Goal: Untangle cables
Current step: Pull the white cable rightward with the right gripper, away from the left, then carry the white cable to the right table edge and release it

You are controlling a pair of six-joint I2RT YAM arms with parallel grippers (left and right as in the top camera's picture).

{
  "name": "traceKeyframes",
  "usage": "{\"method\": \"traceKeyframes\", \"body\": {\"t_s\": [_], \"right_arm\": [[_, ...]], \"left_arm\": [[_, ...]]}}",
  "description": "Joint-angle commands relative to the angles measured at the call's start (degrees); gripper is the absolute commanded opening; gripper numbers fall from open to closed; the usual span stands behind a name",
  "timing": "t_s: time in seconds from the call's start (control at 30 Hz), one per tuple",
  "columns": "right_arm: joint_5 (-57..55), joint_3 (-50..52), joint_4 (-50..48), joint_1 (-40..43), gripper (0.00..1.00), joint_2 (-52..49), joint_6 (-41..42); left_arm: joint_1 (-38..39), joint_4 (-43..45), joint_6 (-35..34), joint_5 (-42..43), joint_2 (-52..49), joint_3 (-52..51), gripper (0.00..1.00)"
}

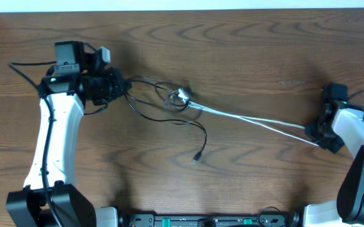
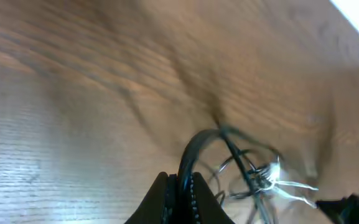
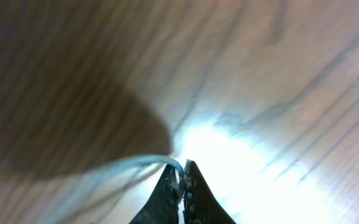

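While the dark wood-grain bench (image 1: 251,57) fills nearly the whole overhead view, a pale strip (image 1: 182,5) runs along its far edge. At the left, the left claw (image 1: 122,85) is pinched together on the black cable (image 1: 197,129). In the left wrist view this cord arches up from between the closed tips. It trails on to a small plug (image 1: 196,157) lying on the bench near the middle. The white cable (image 1: 251,118) stretches as two strands from a tangle (image 1: 178,98) just right of the left claw across to the right claw (image 1: 311,131), which is clamped on it. Both cords meet in that tangle. The right wrist view is blurred, with a bright glare (image 3: 229,146) on the wood.
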State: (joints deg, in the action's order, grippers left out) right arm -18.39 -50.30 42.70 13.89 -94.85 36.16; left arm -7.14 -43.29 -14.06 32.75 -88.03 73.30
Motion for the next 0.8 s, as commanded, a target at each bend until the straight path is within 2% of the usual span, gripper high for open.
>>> {"method": "traceKeyframes", "body": {"t_s": [0.0, 0.13, 0.23, 0.33, 0.43, 0.5, 0.67, 0.77], "right_arm": [[-2.2, -0.3, 0.0, 1.9, 0.01, -0.3, -2.0], [-0.3, -0.3, -0.8, 1.9, 0.01, -0.3, -2.0], [5.5, -0.3, -2.8, 1.8, 0.01, -0.3, -4.9], [19.2, -0.3, -6.8, 1.7, 0.01, -0.3, -13.0], [40.9, -0.3, -11.6, 1.4, 0.01, -0.3, -26.7], [51.7, -0.3, -13.6, 0.5, 0.01, -0.3, -32.1], [54.7, -0.4, -14.9, -2.7, 0.01, -0.3, -34.8], [50.0, -1.4, -14.3, -3.5, 0.01, -0.2, -34.9]], "left_arm": [[-0.7, 0.5, -2.1, 1.8, 1.6, 0.0, 0.07], [1.1, 0.3, -2.1, 1.8, 1.6, 0.0, 0.08], [3.7, -0.2, -1.2, 2.6, 1.6, -0.2, 0.07], [7.3, -0.3, 0.4, 3.1, 1.6, -0.8, 0.07], [11.8, -0.3, 3.2, 3.0, 1.4, -1.2, 0.07], [15.0, -0.3, 4.7, 2.3, 1.1, -1.2, 0.07], [21.6, -0.4, 5.0, -6.3, 0.1, -1.7, 0.08], [24.3, -1.1, 5.0, -9.4, -0.6, -1.8, 0.08]]}}
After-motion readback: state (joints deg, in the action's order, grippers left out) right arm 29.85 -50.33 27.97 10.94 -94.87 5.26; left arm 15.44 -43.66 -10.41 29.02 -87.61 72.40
